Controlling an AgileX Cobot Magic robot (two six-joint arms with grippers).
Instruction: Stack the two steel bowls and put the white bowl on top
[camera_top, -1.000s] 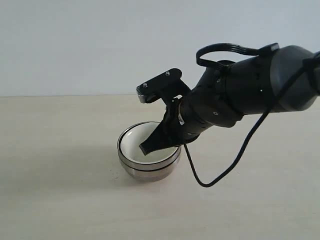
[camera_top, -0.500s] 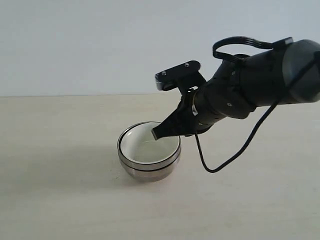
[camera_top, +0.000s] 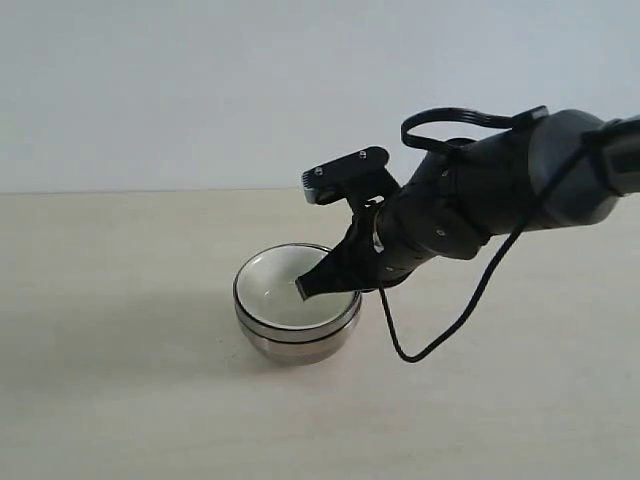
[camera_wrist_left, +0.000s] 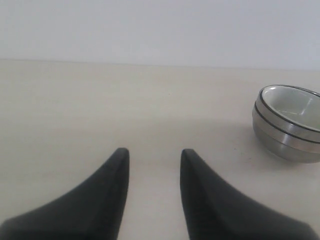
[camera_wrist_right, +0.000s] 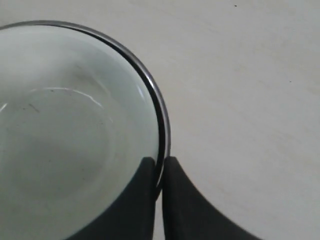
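Back down at the stack w/ the right pincer (camera_wrist_right: 159, 161) — half a sec ago just slightly up and to the right, still by the rim, a full sec ago low inside the bowl. Reads as a return to the rim, not a retreat; prob. a last nudge or check.

Finds the white bowl (camera_top: 275, 290) seated in the two steel bowls (camera_top: 295, 345), all one nest, upright, roughly mid-bench and well in from the far edge. Looks level. Stack pos. about as in both earlier frames, maybe a hair toward the left edge. Reads as task all but done — only clearing off left.

Has the jaws drawn nearly together, just a slit, one jaw over the white inside and the other outside the steel rim. Not pinching that rim, merely hovering at it.

Leaves the left pincer (camera_wrist_left: 153, 151) out of it, part open w/ nothing between, over bare bench, well apart from the stack.
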